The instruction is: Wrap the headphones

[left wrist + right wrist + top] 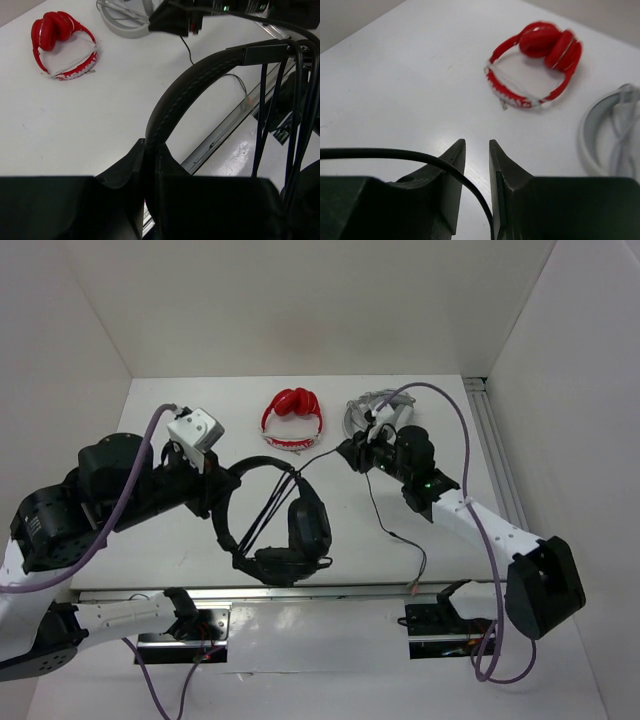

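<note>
Several cable (268, 508) turns already cross the headphones (285, 525), held near the front edge with the left gripper (150, 165) clamped on the headband. Farther back, the right gripper (476, 165) pinches the cable taut; next comes another loop, I'd say.

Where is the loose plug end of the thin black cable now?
Top view: the cable's plug end lies at the table's near edge, right of the black over-ear headphones.

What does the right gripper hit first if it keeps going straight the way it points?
Likely the red headphones: in the right wrist view they lie ahead of the right gripper, slightly right of its line, with bare table between. Depth is unclear.
</note>
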`<state>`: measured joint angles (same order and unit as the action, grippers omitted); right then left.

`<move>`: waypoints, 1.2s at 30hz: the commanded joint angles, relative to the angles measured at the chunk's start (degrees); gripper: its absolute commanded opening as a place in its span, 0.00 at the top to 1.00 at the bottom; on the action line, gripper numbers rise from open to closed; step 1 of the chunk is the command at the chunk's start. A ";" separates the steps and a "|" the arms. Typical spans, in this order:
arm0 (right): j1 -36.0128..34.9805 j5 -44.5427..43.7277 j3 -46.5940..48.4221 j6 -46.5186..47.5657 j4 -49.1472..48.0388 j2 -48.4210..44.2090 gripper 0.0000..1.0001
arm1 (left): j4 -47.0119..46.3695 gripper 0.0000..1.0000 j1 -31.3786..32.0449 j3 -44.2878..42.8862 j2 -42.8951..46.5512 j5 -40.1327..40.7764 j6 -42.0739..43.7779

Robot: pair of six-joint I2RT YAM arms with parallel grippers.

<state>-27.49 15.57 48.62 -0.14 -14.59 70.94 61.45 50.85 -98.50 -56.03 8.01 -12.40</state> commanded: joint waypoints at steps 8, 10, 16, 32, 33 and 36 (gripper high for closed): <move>-0.72 11.85 -13.63 -15.32 -31.37 12.46 0.67 | -6.07 1.00 0.30 -10.13 -1.01 12.43 -10.18; -2.30 11.07 -14.95 -15.33 -31.90 13.87 0.67 | -6.69 1.00 0.30 -10.66 -1.01 15.97 -12.46; -4.33 8.34 -18.55 -14.80 -32.43 13.88 0.80 | -7.92 1.00 0.30 -12.16 -1.63 26.52 -15.98; -33.93 -19.17 -24.63 -13.57 -19.17 -0.35 1.00 | -18.47 1.00 -10.75 -1.70 -11.37 41.66 -26.44; -35.52 -20.22 -24.63 -12.96 -18.55 -0.97 1.00 | -18.47 1.00 -12.08 -1.70 -12.34 40.17 -26.97; -41.16 -26.28 -21.73 -11.81 -14.51 -0.98 1.00 | -19.00 1.00 -16.21 -3.37 -15.94 34.79 -28.90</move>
<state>-65.54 -1.83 24.91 -13.61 -33.98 70.81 49.87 37.85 -99.79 -71.02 46.83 -36.86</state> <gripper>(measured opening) 0.008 0.188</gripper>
